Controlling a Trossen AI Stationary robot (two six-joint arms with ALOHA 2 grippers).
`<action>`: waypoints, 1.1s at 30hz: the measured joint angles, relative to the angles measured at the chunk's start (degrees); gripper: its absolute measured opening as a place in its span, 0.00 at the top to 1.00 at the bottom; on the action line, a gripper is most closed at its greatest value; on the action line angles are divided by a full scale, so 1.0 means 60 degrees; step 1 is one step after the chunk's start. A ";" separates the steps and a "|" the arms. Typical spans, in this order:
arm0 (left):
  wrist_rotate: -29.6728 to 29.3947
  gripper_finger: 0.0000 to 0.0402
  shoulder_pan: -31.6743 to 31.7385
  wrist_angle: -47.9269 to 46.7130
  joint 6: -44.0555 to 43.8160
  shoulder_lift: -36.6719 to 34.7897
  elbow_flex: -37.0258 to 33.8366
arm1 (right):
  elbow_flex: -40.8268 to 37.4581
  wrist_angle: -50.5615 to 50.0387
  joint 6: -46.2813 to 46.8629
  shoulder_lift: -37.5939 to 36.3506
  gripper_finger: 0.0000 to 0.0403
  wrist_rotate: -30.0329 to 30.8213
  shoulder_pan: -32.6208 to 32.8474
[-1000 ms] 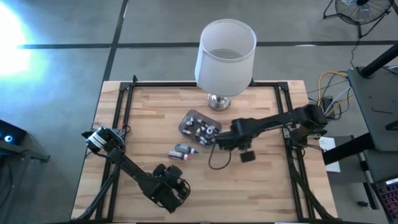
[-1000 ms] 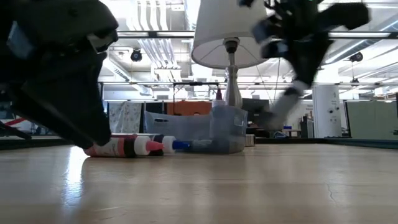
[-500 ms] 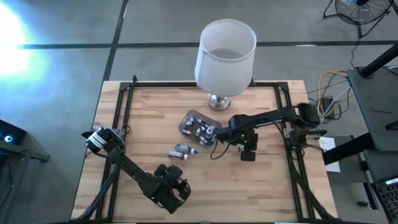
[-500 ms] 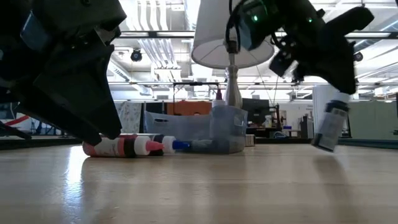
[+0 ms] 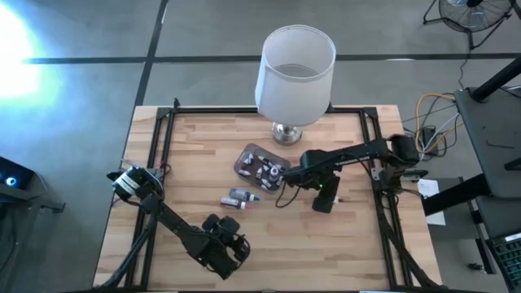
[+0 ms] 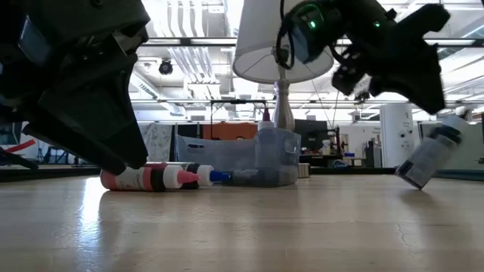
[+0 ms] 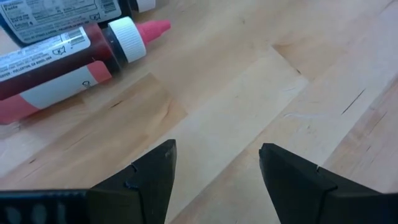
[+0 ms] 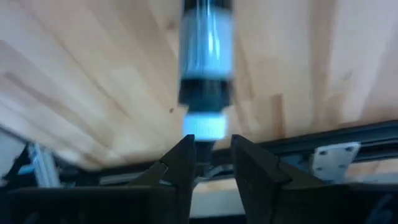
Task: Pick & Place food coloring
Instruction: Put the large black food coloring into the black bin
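Plastic little squeeze bottles, so they should be super light, a bit slick, and happy to roll once they're lying down. Most of the food coloring sits in a small translucent tub (image 5: 259, 167) near the middle of the wooden table (image 5: 187, 146), just in front of the lamp (image 5: 295, 77). A couple more bottles (image 5: 238, 198) lie loose on the wood just beside the tub, one with a red cap (image 7: 152, 29) showing up close in the left wrist view.

The right gripper (image 5: 323, 195) hangs to the right of the tub with one bottle (image 6: 429, 159) in its fingers, pinched by the cap end as far as I can tell. The body (image 8: 207, 46) sticks out past the fingertips, and in the low view it's tilted and right down near the table. A hold that far out on the tip looks wobbly to me. Grabbing across the middle of the body would swing less.

The left gripper (image 7: 214, 177) waits low over bare wood at the front of the table, fingers apart, nothing in them.
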 joint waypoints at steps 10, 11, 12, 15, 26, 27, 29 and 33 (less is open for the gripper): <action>0.0000 0.48 0.0000 0.0000 0.0288 0.0000 0.0000 | 0.0663 0.0236 0.0101 -0.0091 0.64 0.0508 -0.0069; 0.0005 0.48 -0.0005 0.0001 0.0287 0.0000 0.0000 | 0.0562 0.0281 0.0137 -0.0156 0.63 0.0542 0.0025; 0.0008 0.48 -0.0009 0.0000 0.0284 0.0000 -0.0004 | 0.0427 0.0281 0.0224 -0.0247 0.61 0.0551 0.0134; 0.0019 0.48 -0.0011 0.0007 0.0224 0.0000 -0.0004 | -0.0362 0.0662 0.0699 -0.0749 0.56 0.0541 0.0599; 0.0055 0.48 -0.0015 0.0018 0.0257 0.0000 -0.0007 | -0.4490 0.3642 0.2987 -0.4843 0.43 0.2113 0.2691; 0.0055 0.48 -0.0015 0.0017 0.0269 0.0000 -0.0007 | -0.4835 0.3783 0.2986 -0.5149 0.42 0.2119 0.2880; 0.0055 0.48 -0.0015 0.0018 0.0274 0.0000 -0.0007 | -0.5478 0.4211 0.2971 -0.5623 0.40 0.2114 0.3224; 0.0090 0.48 -0.0015 0.0018 0.0398 0.0000 -0.0007 | -0.6442 0.5444 0.3120 -0.5936 0.37 0.2124 0.3474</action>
